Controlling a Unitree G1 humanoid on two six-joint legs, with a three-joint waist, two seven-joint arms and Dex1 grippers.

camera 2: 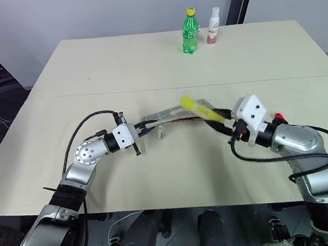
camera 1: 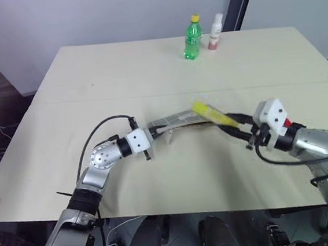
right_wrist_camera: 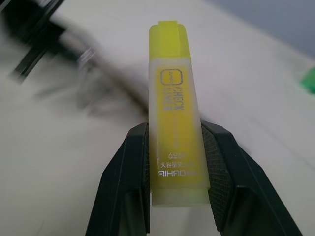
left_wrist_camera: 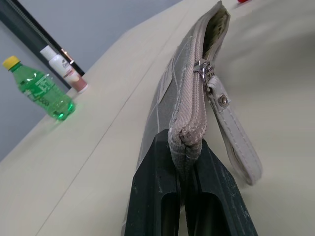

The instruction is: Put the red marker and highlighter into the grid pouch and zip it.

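Observation:
My left gripper [camera 1: 160,132] is shut on one end of the grid pouch [camera 1: 178,120] and holds it on edge, raised above the table. In the left wrist view the pouch [left_wrist_camera: 189,93] runs away from the black fingers [left_wrist_camera: 152,187]. Its zip pull and grey strap [left_wrist_camera: 236,140] hang down one side, and the far end gapes open. My right gripper [camera 1: 234,126] is shut on the yellow highlighter [camera 1: 209,113], which points up and towards the pouch's open end. The right wrist view shows the highlighter [right_wrist_camera: 174,123] clamped between both pads. The red marker is partly hidden behind my right gripper.
A green bottle [camera 1: 192,38] and a small white and pink bottle [camera 1: 215,32] stand at the far edge of the beige table [camera 1: 118,69]. A dark post [camera 1: 239,2] rises behind them. Bare tabletop surrounds both arms.

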